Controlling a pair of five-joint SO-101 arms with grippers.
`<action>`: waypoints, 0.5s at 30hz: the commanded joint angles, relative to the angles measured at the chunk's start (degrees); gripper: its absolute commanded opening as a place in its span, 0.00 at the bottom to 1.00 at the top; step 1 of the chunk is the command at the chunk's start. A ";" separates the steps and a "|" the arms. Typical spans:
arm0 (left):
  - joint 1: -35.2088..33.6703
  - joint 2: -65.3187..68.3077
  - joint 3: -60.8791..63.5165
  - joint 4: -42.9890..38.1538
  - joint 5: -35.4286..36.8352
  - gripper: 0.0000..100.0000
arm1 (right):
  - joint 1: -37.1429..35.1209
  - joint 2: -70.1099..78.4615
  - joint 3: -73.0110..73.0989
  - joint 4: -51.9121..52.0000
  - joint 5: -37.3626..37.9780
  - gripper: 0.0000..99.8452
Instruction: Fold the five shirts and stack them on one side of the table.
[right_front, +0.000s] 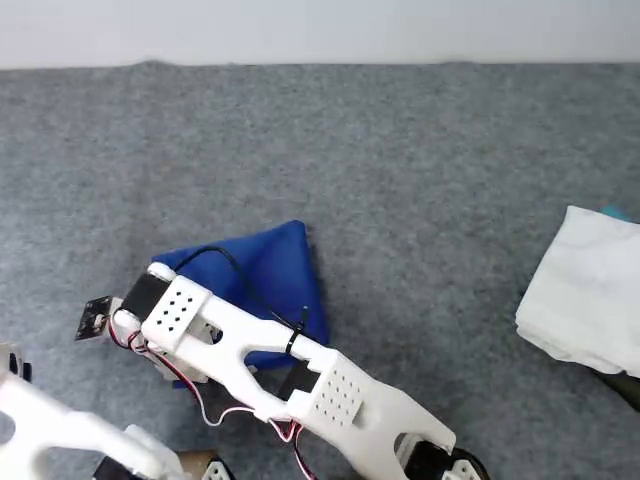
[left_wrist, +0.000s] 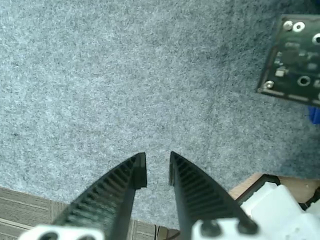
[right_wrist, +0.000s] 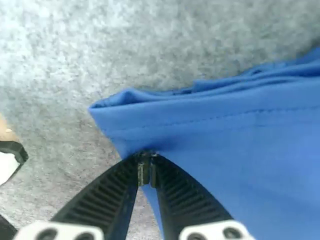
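Grey felt tabletop (right_front: 420, 150), near-left corner: my left claw (left_wrist: 157, 170), tips slightly parted, parked over bare felt. Just beyond: my right claw (right_wrist: 146, 167), pinching a folded edge of the blue shirt (right_wrist: 225, 150), probably to draw a fold. Right edge: white shirt stack (right_front: 585, 295), apparently the pile begun.

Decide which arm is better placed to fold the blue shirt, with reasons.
Right. The right fingers pinch the blue shirt at its edge; the left fingers hang open over bare table.

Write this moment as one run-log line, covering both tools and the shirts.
right tool: shut on blue shirt edge | left tool: open, empty, over table | white folded cloth: high view's right edge
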 joint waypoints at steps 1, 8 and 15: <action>0.53 -1.58 -0.75 0.79 -0.09 0.09 | 3.47 -7.08 -0.35 1.98 -0.26 0.01; 0.62 -1.58 -0.75 0.79 -0.09 0.09 | 14.46 -14.55 -0.35 1.80 -0.62 0.01; 0.62 -1.58 -0.75 0.79 -0.09 0.09 | 23.25 -15.87 -0.35 0.75 -4.40 0.02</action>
